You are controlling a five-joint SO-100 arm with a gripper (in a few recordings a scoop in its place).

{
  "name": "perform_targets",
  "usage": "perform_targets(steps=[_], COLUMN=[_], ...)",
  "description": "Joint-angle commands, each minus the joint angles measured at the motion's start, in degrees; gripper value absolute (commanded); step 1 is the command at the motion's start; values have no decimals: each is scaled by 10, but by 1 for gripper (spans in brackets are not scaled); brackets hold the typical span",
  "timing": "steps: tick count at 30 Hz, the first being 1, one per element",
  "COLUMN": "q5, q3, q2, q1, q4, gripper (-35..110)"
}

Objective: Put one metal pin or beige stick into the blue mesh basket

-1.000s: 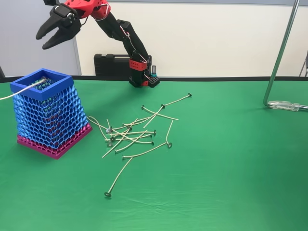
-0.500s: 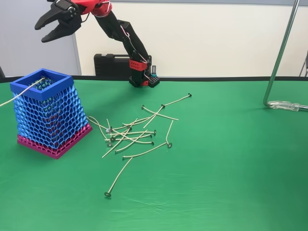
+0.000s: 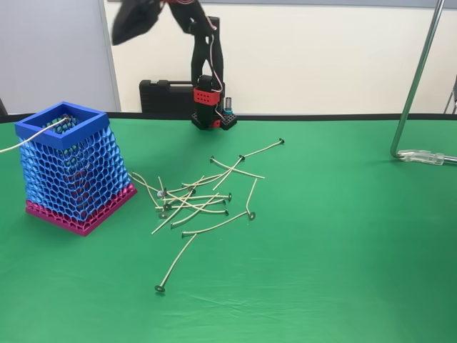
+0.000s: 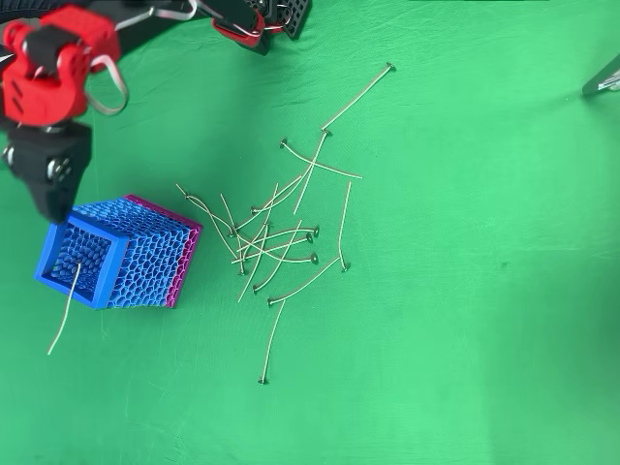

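Observation:
The blue mesh basket [image 3: 68, 168] stands on the green cloth at the left, with its dark-blue rim [image 4: 58, 281] and magenta base. One long metal pin [image 4: 63, 312] stands in the basket and leans out over its left rim. Several more metal pins [image 3: 200, 196] lie in a loose pile right of the basket. My gripper [image 3: 123, 30] is high up at the top of the fixed view, blurred, with nothing visible in it. In the overhead view my gripper [image 4: 50, 184] shows just beyond the basket's far edge, and its fingers are not clear.
The arm's red and black base [image 3: 211, 107] stands at the back edge of the cloth, with a black case [image 3: 164, 96] behind it. A metal stand [image 3: 418, 86] rises at the right. One pin [image 3: 175, 266] lies alone toward the front.
The arm has swung a little to the right. The pin leaning in the basket and the pile have stayed in place.

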Motion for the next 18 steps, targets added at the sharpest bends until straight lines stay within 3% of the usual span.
perform_targets(steps=[1, 18], q5=[4, 33], q3=[182, 736], q2=[98, 493], q1=[-46, -238], q4=[-43, -180], gripper=[1, 1])
